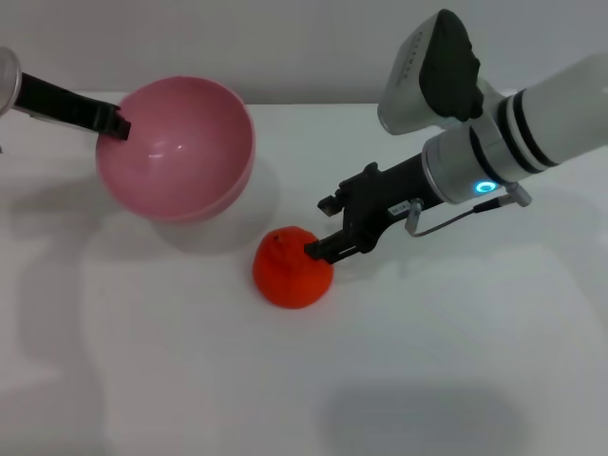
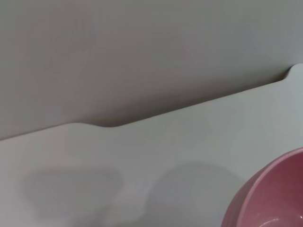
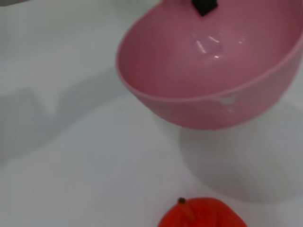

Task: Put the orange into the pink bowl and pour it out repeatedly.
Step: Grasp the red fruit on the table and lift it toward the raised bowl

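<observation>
The pink bowl [image 1: 180, 152] is tilted with its opening toward the front and is empty; its shadow lies on the table below it. My left gripper [image 1: 116, 124] is shut on the bowl's left rim, one black finger inside the wall, also seen in the right wrist view [image 3: 204, 5]. The orange [image 1: 293, 269] rests on the white table in front of the bowl, stem up. My right gripper [image 1: 325, 228] is open just right of the orange, its lower fingertip [image 1: 318, 251] hovering over the fruit's upper right side. The right wrist view shows the bowl [image 3: 213, 94] and the orange's top [image 3: 201, 215].
The white table [image 1: 456, 361] stretches in front and to the right. A grey wall [image 2: 142, 47] stands behind the table's back edge. The left wrist view shows only the bowl's rim [image 2: 270, 198], table and wall.
</observation>
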